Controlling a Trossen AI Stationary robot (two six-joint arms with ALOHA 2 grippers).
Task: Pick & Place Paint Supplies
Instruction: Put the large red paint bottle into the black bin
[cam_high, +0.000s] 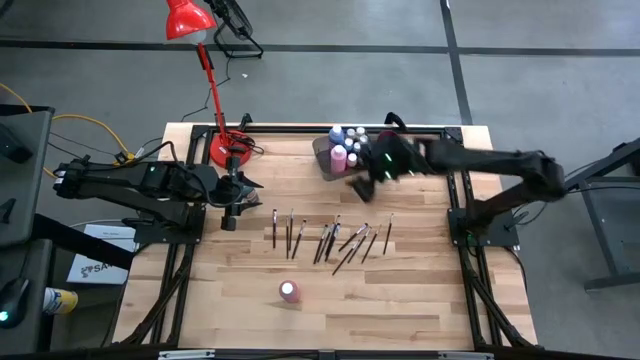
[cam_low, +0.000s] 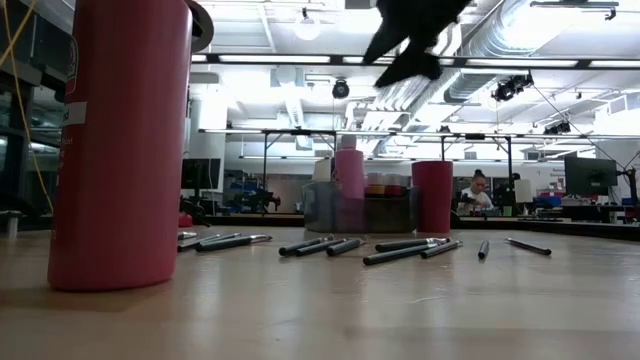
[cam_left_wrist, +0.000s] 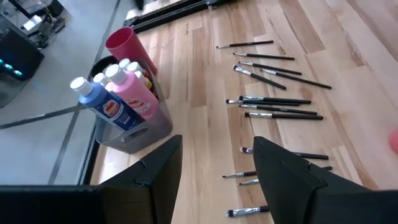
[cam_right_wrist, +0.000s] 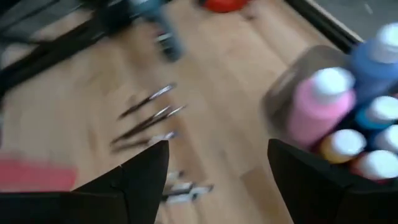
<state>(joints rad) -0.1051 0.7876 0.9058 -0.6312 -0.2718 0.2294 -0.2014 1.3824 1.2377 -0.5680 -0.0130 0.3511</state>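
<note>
Pink bottle (cam_high: 289, 291) low in frame and brushes (cam_high: 330, 238) mid-desk remain; bin (cam_high: 323, 152) mostly filled, my right claw (cam_high: 362, 186) open, empty.

Pink bottle (cam_high: 289, 291), red cup (cam_left_wrist: 122, 42)

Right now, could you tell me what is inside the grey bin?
The grey bin holds upright paint bottles: a blue one, a pink one and several smaller capped ones. Its floor is hidden beneath them.

Motion blurs the paintbrushes (cam_right_wrist: 146, 121); the red bottle (cam_right_wrist: 34, 174) is edge-cropped.
</note>
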